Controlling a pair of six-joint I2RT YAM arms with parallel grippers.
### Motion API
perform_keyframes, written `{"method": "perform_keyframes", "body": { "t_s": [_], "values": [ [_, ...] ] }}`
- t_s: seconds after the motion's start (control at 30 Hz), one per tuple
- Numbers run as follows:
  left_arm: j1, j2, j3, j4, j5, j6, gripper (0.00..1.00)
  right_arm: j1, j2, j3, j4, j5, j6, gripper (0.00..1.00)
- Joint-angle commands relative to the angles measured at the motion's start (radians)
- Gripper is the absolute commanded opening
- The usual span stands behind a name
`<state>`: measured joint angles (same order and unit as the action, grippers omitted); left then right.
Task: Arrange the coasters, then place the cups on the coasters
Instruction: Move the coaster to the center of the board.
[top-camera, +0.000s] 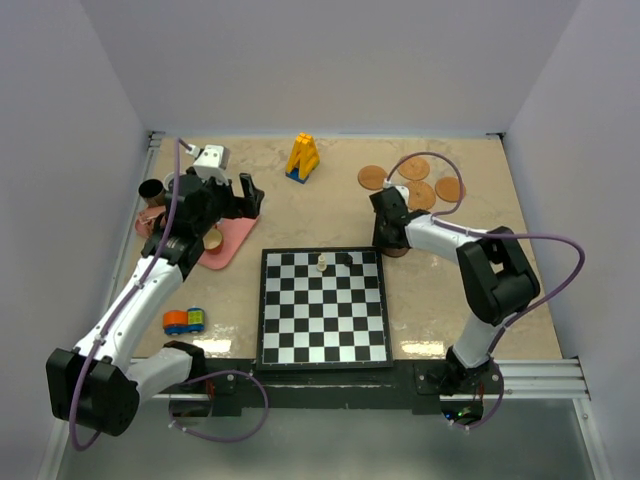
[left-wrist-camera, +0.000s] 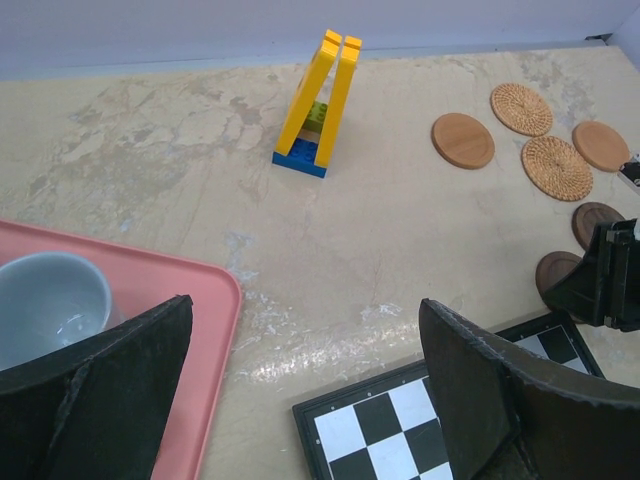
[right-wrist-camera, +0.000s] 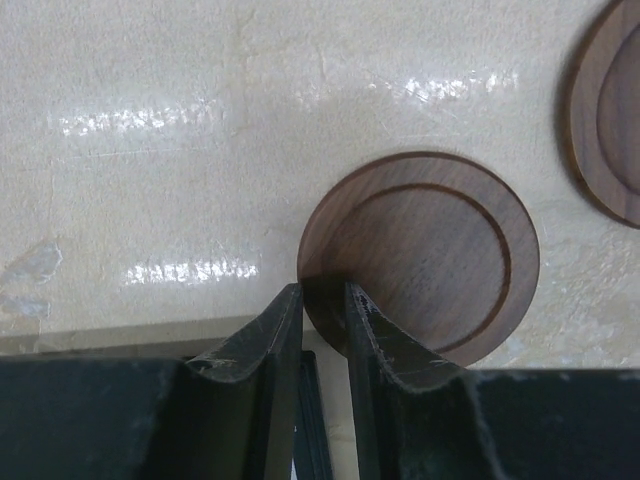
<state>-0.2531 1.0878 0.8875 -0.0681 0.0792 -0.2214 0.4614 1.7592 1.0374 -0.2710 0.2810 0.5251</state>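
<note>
A dark brown coaster (right-wrist-camera: 430, 250) lies flat on the table by the chessboard's far right corner. My right gripper (right-wrist-camera: 324, 295) is drawn close around its near-left rim, one finger outside the edge and one over the disc. A second dark coaster (right-wrist-camera: 605, 130) lies just beyond. Further coasters (left-wrist-camera: 463, 140), smooth tan and woven, lie in a loose cluster at the back right (top-camera: 421, 195). A pale blue-grey cup (left-wrist-camera: 50, 295) stands on the pink tray (left-wrist-camera: 215, 300), and other cups (top-camera: 150, 188) are partly hidden behind my left arm. My left gripper (left-wrist-camera: 305, 320) hangs wide open and empty above the table beside the tray.
A chessboard (top-camera: 322, 308) with two small pieces (top-camera: 321, 264) fills the near middle. A yellow block tower (top-camera: 303, 157) stands at the back centre. A small orange, blue and green toy (top-camera: 184, 321) lies near the left front. Walls enclose the table on three sides.
</note>
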Motion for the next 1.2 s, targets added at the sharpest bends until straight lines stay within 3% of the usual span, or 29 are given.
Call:
{"method": "perform_keyframes", "body": {
  "t_s": [0.0, 0.33, 0.73, 0.93, 1.17],
  "values": [
    [-0.017, -0.032, 0.004, 0.051, 0.014, -0.015, 1.00, -0.009, -0.024, -0.072, -0.102, 0.024, 0.049, 0.26],
    [-0.026, -0.052, 0.004, 0.051, 0.013, -0.015, 1.00, -0.017, -0.084, -0.137, -0.117, 0.050, 0.064, 0.27],
    [-0.026, -0.040, 0.005, 0.051, -0.015, -0.004, 1.00, -0.017, -0.067, 0.021, -0.129, 0.058, 0.026, 0.42],
    [-0.026, -0.031, 0.004, 0.051, -0.027, 0.002, 1.00, -0.017, -0.049, 0.113, -0.132, 0.060, -0.023, 0.54],
    [-0.026, -0.019, 0.005, 0.051, -0.041, 0.010, 1.00, -0.053, 0.083, 0.191, -0.105, 0.077, -0.102, 0.67]
  ]
}}
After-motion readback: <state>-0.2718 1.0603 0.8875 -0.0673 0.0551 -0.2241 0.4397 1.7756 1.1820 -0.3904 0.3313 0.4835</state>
